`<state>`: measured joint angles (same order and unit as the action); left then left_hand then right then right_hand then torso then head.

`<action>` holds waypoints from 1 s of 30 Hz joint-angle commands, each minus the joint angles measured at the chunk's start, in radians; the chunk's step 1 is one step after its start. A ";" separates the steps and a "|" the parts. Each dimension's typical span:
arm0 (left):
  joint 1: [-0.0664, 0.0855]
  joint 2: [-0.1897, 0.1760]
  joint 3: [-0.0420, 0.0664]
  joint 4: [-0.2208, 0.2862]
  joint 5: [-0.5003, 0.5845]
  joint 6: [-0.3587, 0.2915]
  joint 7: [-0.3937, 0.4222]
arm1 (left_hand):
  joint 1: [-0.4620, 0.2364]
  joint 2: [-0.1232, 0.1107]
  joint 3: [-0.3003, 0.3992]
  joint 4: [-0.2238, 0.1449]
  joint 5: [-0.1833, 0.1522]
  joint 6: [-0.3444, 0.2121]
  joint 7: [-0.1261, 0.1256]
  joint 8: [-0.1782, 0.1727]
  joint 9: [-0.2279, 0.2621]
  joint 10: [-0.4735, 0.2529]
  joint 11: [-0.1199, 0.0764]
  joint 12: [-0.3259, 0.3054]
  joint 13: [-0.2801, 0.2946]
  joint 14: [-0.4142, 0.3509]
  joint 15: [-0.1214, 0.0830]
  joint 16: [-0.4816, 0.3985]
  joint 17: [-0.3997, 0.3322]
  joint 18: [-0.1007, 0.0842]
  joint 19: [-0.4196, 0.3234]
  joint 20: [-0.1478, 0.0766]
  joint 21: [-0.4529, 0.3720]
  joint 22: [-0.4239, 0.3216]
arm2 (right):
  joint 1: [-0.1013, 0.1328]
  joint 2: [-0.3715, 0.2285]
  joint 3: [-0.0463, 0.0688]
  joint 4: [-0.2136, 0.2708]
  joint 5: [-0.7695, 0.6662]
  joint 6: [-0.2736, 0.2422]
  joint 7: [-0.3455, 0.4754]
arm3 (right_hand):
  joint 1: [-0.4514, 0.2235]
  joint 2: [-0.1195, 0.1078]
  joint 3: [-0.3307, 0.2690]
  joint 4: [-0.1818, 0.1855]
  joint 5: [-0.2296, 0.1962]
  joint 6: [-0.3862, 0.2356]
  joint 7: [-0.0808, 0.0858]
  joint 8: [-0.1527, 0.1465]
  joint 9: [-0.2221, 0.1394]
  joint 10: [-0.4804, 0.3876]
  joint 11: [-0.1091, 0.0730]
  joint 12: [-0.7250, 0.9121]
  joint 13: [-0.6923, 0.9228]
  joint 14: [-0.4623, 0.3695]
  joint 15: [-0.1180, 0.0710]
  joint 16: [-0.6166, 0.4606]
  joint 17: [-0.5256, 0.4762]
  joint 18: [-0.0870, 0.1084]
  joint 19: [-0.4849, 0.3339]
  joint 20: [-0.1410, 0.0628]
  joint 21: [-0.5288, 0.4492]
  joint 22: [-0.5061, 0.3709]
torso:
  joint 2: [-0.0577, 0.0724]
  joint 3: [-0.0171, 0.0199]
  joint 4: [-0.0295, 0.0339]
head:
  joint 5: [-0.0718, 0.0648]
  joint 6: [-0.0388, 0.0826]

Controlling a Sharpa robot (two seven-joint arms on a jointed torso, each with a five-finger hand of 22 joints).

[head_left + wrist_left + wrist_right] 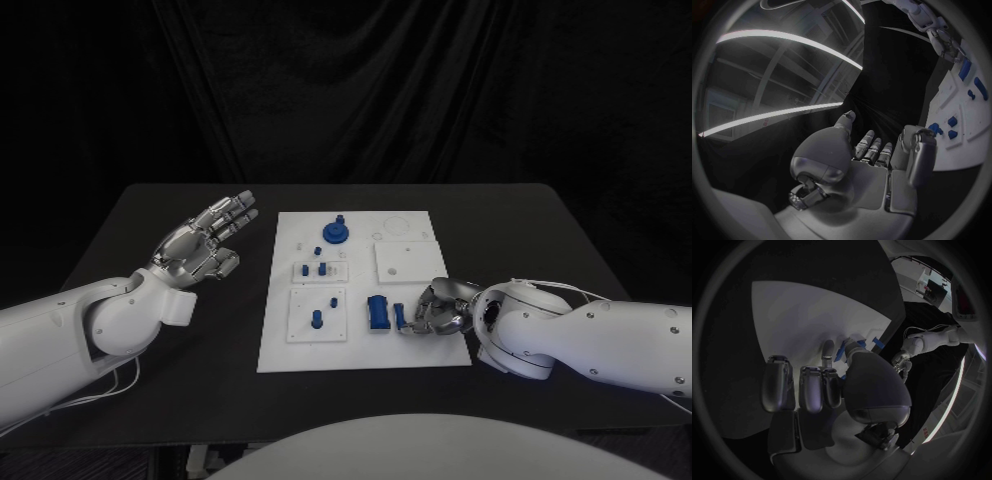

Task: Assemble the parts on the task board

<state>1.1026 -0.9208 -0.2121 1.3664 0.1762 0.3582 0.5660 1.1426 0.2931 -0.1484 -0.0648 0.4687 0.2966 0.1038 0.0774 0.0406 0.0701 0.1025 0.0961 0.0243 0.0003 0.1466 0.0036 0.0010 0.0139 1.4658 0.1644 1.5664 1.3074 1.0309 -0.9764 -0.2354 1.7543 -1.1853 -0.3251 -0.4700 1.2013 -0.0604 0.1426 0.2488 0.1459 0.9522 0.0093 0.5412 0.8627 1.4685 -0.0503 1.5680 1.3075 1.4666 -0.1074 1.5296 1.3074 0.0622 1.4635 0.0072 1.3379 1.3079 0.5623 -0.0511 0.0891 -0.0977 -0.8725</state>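
The white task board (361, 345) lies mid-table with several blue parts on it: a round one (335, 234) at the far end, small pegs (313, 270) in the middle, and a larger block (378, 314) near the front. My right hand (437, 308) hovers at the board's right front edge. Its thumb and a finger pinch a slim blue part (400, 318) beside the block; in the right wrist view that blue part (842, 348) sits between the fingertips (828, 346). My left hand (211, 240) hovers open over the table left of the board, fingers spread and holding nothing.
A raised white square plate (405, 262) sits on the board's right half. Bare black table (173, 210) surrounds the board. In the left wrist view the board (967, 145) with its blue pegs (951, 122) lies beyond my left hand (861, 165).
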 commanded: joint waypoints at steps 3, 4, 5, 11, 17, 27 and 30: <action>-0.002 0.002 0.001 0.001 0.004 0.015 0.010 | 0.009 0.001 0.006 -0.002 0.007 -0.003 0.006 0.003 0.000 0.003 0.005 0.004 0.002 0.000 0.002 -0.004 -0.001 -0.014 0.105 0.005 0.004 0.263 | -0.002 0.002 0.001 -0.005 -0.007 0.021 -0.021 | 0.030 -0.001 0.004 -0.020 0.005 -0.012 -0.001 0.007 0.005 0.102 -0.009 0.003 0.263 0.086 -0.007 0.000 0.168 -0.005 0.017 -0.008 -0.005 0.188 | 0.000 -0.0002 0.0000 | 0.000 0.000; -0.002 0.002 0.001 0.001 0.004 0.015 0.010 | 0.009 0.001 0.006 -0.002 0.007 -0.003 0.006 0.003 0.000 0.003 0.005 0.004 0.002 0.000 0.002 -0.004 -0.001 -0.014 0.105 0.005 0.004 0.263 | -0.002 0.002 0.001 -0.005 -0.007 0.023 -0.020 | 0.033 -0.002 0.004 -0.022 0.003 -0.013 -0.001 0.007 0.006 0.102 -0.009 0.003 0.263 0.086 -0.007 0.000 0.168 -0.005 0.017 -0.008 -0.005 0.188 | 0.000 -0.0003 -0.0001 | 0.000 0.000; -0.002 0.001 0.001 0.001 0.004 0.015 0.009 | 0.009 0.001 0.006 -0.002 0.007 -0.003 0.006 0.003 0.000 0.003 0.005 0.004 0.002 0.000 0.002 -0.004 -0.001 -0.014 0.105 0.005 0.004 0.263 | -0.002 0.003 0.001 -0.005 -0.007 0.025 -0.020 | 0.042 -0.004 0.004 -0.029 -0.005 -0.014 -0.001 0.008 0.007 0.102 -0.009 0.003 0.263 0.086 -0.008 -0.001 0.167 -0.005 0.017 -0.009 -0.005 0.188 | 0.000 -0.0003 -0.0002 | 0.001 0.000; -0.003 0.001 0.001 0.001 0.004 0.015 0.008 | 0.009 0.000 0.010 -0.002 0.007 -0.005 0.006 0.002 0.000 0.002 0.006 0.005 0.002 0.000 0.003 -0.004 -0.001 -0.014 0.105 0.006 0.004 0.263 | -0.002 0.004 0.001 -0.004 -0.007 0.040 -0.014 | 0.068 0.001 0.004 -0.046 -0.049 -0.018 0.000 0.011 0.011 0.102 -0.008 0.003 0.263 0.085 -0.007 -0.002 0.164 -0.005 0.017 -0.009 -0.006 0.188 | 0.000 -0.0001 0.0003 | -0.001 0.000; -0.003 0.002 0.001 0.001 0.004 0.016 0.007 | 0.009 0.000 0.010 -0.002 0.007 -0.005 0.006 0.002 0.000 0.002 0.006 0.005 0.002 0.000 0.003 -0.004 -0.001 -0.014 0.105 0.006 0.004 0.263 | -0.002 0.002 0.001 0.001 -0.007 0.050 -0.004 | 0.079 -0.004 -0.001 -0.053 -0.077 -0.022 0.002 0.012 0.013 0.102 -0.007 0.003 0.263 0.084 -0.007 -0.003 0.161 -0.005 0.017 -0.009 -0.006 0.188 | 0.000 -0.0003 0.0000 | 0.000 0.000; -0.003 -0.011 0.001 0.029 0.004 -0.002 0.039 | 0.011 0.000 0.015 -0.003 0.008 -0.003 0.009 0.003 0.000 0.003 0.012 0.008 0.002 0.000 0.006 -0.004 -0.001 -0.014 0.105 0.007 0.004 0.263 | -0.001 -0.033 0.002 0.042 -0.007 -0.038 0.077 | 0.069 -0.084 -0.045 0.002 -0.095 -0.023 0.009 0.024 0.020 0.102 0.000 0.003 0.263 0.081 -0.001 -0.012 0.144 -0.003 0.011 -0.003 -0.018 0.184 | 0.000 -0.0005 -0.0008 | 0.000 0.000; -0.003 -0.020 0.001 0.050 0.004 -0.016 0.058 | 0.011 0.000 0.018 -0.002 0.006 0.007 0.017 0.007 0.002 0.006 0.022 0.012 0.003 0.000 0.012 -0.004 -0.001 -0.014 0.105 0.012 0.004 0.263 | 0.010 -0.056 0.003 0.059 0.008 -0.131 0.150 | -0.031 -0.118 -0.085 0.049 -0.097 -0.021 0.009 0.033 0.025 0.102 0.001 0.003 0.263 0.072 0.000 -0.032 0.104 0.006 -0.006 -0.003 -0.061 0.171 | 0.000 -0.0002 -0.0005 | -0.002 0.000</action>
<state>1.1016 -0.9399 -0.2120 1.4079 0.1764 0.3547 0.5789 1.1426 0.2931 -0.1355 -0.0660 0.4725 0.3027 0.1171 0.0813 0.0411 0.0738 0.1173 0.1044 0.0253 -0.0006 0.1530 0.0036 0.0013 0.0137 1.4659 0.1718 1.5664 1.3074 1.0348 -1.0278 -0.2335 1.8067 -1.1849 -0.3442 -0.4106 1.1954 -0.1749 0.0677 0.2947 0.0534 0.9305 0.0166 0.5686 0.8866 1.4648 -0.0537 1.5680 1.3075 1.4665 -0.1074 1.5052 1.3074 0.0622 1.4670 0.0037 1.2905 1.3076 0.5620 -0.0513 0.0884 -0.0977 -0.8725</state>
